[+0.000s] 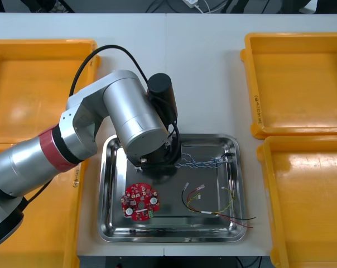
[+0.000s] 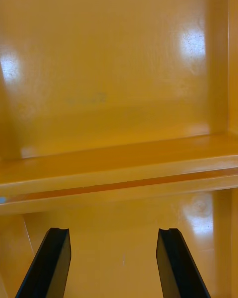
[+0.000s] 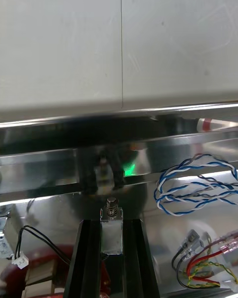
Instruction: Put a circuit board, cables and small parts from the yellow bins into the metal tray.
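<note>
My left gripper (image 3: 111, 251) is shut on a small metal part (image 3: 111, 223), a little block with a round pin on top, held low over the metal tray (image 3: 49, 164) near its back wall. In the front view the left arm's wrist (image 1: 149, 134) covers the tray's (image 1: 108, 184) back left area. A round red circuit board (image 1: 139, 202) lies front left in the tray. A twisted blue and white cable (image 1: 205, 162) lies at the back right, and red, yellow and black cables (image 1: 213, 205) front right. My right gripper (image 2: 113, 263) stands open over a yellow bin (image 2: 119, 79), holding nothing.
Yellow bins flank the tray: left back (image 1: 29, 89), left front, right back (image 1: 302, 84) and right front (image 1: 311, 201). The rims between two bins (image 2: 119, 176) cross just beyond the right fingers. In the left wrist view the blue and white cable (image 3: 198, 184) lies beside the held part.
</note>
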Robot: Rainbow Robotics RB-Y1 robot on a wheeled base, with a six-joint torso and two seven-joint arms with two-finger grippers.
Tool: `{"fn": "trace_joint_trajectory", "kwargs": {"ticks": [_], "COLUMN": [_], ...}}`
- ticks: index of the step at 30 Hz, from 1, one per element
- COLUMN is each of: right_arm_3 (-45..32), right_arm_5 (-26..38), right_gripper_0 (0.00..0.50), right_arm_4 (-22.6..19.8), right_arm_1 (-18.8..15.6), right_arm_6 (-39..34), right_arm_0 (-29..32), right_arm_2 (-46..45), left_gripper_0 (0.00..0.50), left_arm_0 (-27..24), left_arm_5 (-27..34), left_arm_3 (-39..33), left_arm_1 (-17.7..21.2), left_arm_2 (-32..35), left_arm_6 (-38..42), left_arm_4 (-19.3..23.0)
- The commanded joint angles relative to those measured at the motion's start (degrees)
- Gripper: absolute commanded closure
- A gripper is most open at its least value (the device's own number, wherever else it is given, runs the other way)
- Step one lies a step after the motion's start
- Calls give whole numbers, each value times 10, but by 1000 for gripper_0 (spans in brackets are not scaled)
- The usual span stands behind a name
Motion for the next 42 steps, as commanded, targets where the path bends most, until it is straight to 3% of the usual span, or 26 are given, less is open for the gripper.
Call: {"fn": "trace_joint_trajectory", "kwargs": {"ticks": [1,23,26,27,28,42], "right_arm_3": [-14,-14,-14,-14,-14,-14], "right_arm_5": [3,3,3,3,3,3], "right_gripper_0": [0,0,0,0,0,0], "right_arm_4": [-7,-7,-7,-7,-7,-7], "right_arm_1": [-27,-27,-27,-27,-27,-27], "right_arm_6": [-16,-16,-16,-16,-16,-16], "right_arm_0": [0,0,0,0,0,0], "right_arm_2": [-21,-21,-21,-21,-21,-21], "left_gripper_0": [500,496,139,55,7,0], "left_arm_0": [8,17,17,17,17,17], "left_arm_5": [-9,-8,-8,-8,-8,-12], "left_arm_3": [-5,-5,-5,-5,-5,-7], "left_arm_1": [11,26,28,28,28,30], "left_arm_2": [-10,-10,-9,-9,-9,-6], "left_arm_6": [25,14,14,14,14,17], "left_arm_4": [-7,-7,-7,-6,-7,-4]}}
